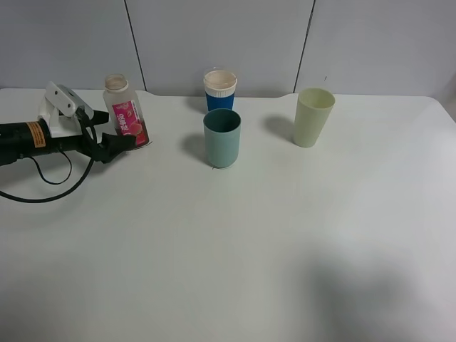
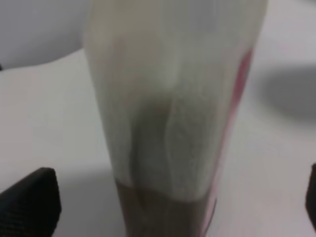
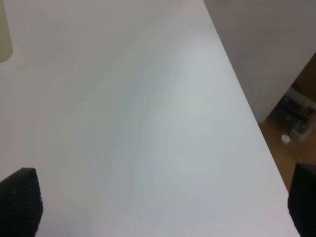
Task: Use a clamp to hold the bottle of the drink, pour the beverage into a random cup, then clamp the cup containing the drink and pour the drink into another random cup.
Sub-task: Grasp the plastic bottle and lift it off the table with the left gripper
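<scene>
A: Left gripper [image 1: 114, 132]?
B: Jaws wide, either side of the bottle [image 1: 126, 112], not clamped. The bottle stands at 9 o'clock from the teal cup [image 1: 222, 137].
A: Right gripper [image 3: 162, 205]?
B: Wide too, over the table [image 1: 249, 249]. The pale green cup [image 1: 313, 116] is at 2 o'clock from the teal cup.

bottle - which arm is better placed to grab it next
Left. Its open tool sits around the bottle, which fills its wrist view. The right tool, also open, faces only bare table.

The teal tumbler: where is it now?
Exterior high view: the teal tumbler stands just in front of the blue cup, left of the pale green tumbler.
</scene>
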